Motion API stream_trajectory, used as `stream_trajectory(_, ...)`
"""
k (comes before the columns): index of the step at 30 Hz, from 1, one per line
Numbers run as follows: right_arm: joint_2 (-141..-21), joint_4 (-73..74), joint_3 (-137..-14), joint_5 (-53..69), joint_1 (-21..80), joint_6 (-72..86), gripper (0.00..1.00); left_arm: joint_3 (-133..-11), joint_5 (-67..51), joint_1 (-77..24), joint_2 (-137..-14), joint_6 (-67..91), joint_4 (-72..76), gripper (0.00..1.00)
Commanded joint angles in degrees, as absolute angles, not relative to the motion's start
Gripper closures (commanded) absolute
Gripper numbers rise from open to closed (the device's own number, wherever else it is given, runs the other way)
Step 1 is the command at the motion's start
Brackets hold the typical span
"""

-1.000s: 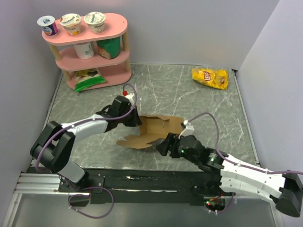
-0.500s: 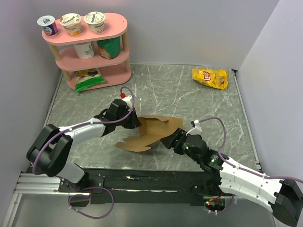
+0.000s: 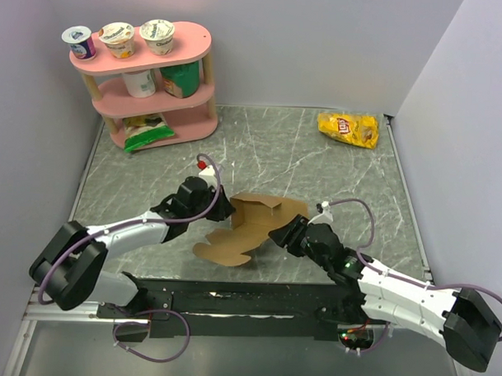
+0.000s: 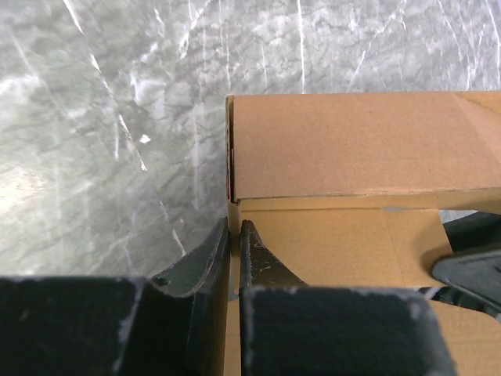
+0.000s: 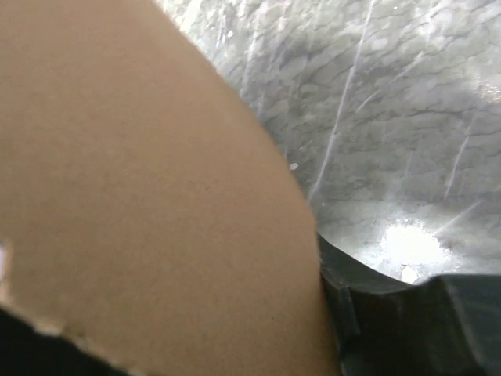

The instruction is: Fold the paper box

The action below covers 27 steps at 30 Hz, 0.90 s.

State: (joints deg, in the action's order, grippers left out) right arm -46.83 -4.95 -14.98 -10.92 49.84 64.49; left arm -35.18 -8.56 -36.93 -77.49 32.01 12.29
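Robotics lab test cell: grey marble-look worktop (image 3: 334, 166) boxed in by plain white walls (image 3: 322, 50), left arm (image 3: 126, 229) and right arm (image 3: 396, 292) bolted by a metal rail (image 3: 65, 301), staged with pink 3-tier shelf (image 3: 192, 93), yogurt cups (image 3: 116, 36), yellow chip bag (image 3: 348, 128).

Soft, even light is coming down from above in the top view. The grey marbled tabletop (image 3: 318, 157) is reading bright and sharp, and only faint shadows are pooling under the brown cardboard box (image 3: 254, 225). In the left wrist view a pale glare is washing over the table's left side. The black fingers (image 4: 262, 270) of the left gripper (image 4: 235, 229) are sitting dark and a little soft at the near edge, while the cardboard is showing crisp. In the right wrist view the cardboard is swelling into a blurred tan mass on the left, and a white hotspot is glinting on the table at lower right.
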Motion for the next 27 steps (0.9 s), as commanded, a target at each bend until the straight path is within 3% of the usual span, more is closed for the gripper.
stream_trajectory(1, -48.6, -5.36, -17.4, -11.6, 49.22, 62.67, 0.51, -33.4, -4.93, -38.93, -73.66, 29.27, 18.19, 0.98)
stream_trajectory(2, -48.86, -5.45, -17.49, -11.34, 49.22, 62.49, 0.57, -33.14, -3.88, -39.2, -73.13, 28.48, 18.45, 0.98)
stream_trajectory(12, -51.06, -6.07, -16.96, -10.63, 49.22, 62.93, 0.73, -29.72, 7.81, -46.84, -69.7, 21.89, 21.44, 0.98)
stream_trajectory(20, -54.49, -5.98, -18.1, -12.3, 49.31, 61.88, 0.83, -26.28, 28.1, -58.61, -67.41, 16.53, 25.22, 0.99)
stream_trajectory(27, -58.01, -9.75, -18.02, -13.88, 50.27, 58.98, 0.87, -28.37, 42.61, -66.7, -74.34, 16.51, 25.67, 0.99)
